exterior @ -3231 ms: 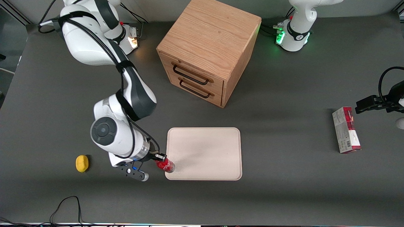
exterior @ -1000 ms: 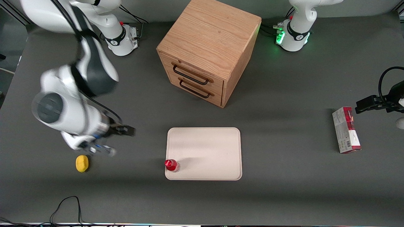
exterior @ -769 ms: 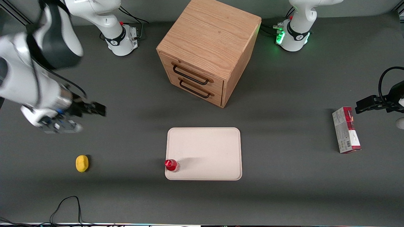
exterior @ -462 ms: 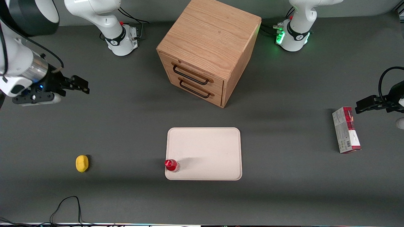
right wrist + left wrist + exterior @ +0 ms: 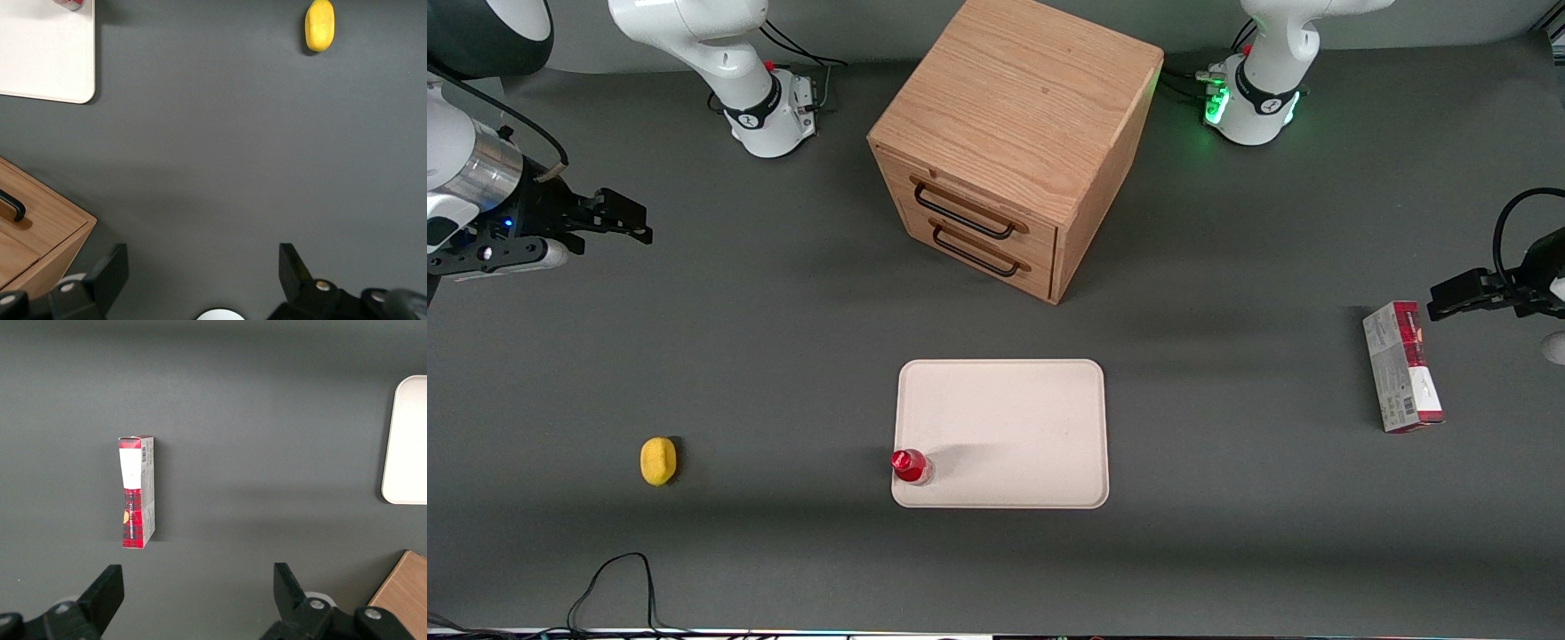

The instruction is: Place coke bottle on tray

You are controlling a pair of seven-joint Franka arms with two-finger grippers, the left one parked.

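The coke bottle (image 5: 911,466), small and red with a red cap, stands upright on the tray (image 5: 1014,418). It is in the tray's corner nearest the front camera, toward the working arm's end. Only a red sliver of the coke bottle (image 5: 70,3) shows in the right wrist view, on the tray (image 5: 40,60). My right gripper (image 5: 630,219) hangs well away from both, toward the working arm's end of the table and farther from the camera than the tray. The gripper (image 5: 203,273) is open, with only bare table between its fingers (image 5: 110,270).
A wooden cabinet (image 5: 1009,142) with two drawers stands farther from the camera than the tray. A yellow lemon (image 5: 658,461) lies toward the working arm's end. A red-and-grey carton (image 5: 1402,366) lies toward the parked arm's end. A black cable (image 5: 614,578) loops at the table's near edge.
The gripper let go of the bottle at the tray's corner, then drew away toward the working arm's end and farther from the camera. The bottle has stayed upright and still.
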